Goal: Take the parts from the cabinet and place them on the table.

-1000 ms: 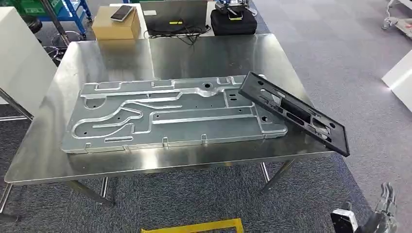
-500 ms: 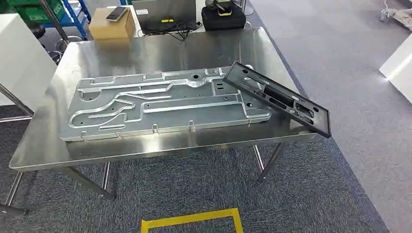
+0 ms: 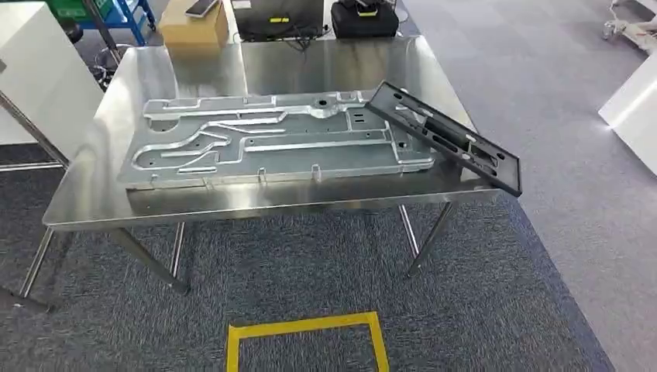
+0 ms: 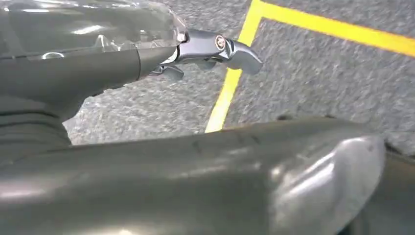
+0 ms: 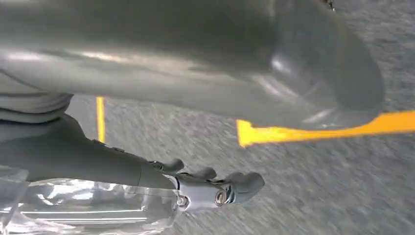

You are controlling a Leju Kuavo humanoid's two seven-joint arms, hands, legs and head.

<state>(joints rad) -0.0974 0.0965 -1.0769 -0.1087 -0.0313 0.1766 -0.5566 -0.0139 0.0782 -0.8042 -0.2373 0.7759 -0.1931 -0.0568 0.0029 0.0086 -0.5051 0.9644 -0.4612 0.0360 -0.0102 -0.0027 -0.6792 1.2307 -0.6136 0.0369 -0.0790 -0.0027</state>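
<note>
Parts on steel table [image 3: 116,203]: grey stamped metal panel [image 3: 271,147], black plastic frame [image 3: 445,139] overhanging right edge | left hand [image 4: 215,49], right hand [image 5: 215,188] empty, fingers loosely spread | next: cabinet fetch.

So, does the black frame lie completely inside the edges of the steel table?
No. In the head view one end of the black frame sticks out past the right front corner of the steel table.

Metal worktop, metal and plastic parts

The worktop [image 3: 93,203] is glossy brushed steel; the plate [image 3: 271,147] is duller pressed metal; the frame [image 3: 445,138] is matt black plastic; the floor [image 3: 310,271] is rough grey carpet; the box [image 3: 194,29] is cardboard.
</note>
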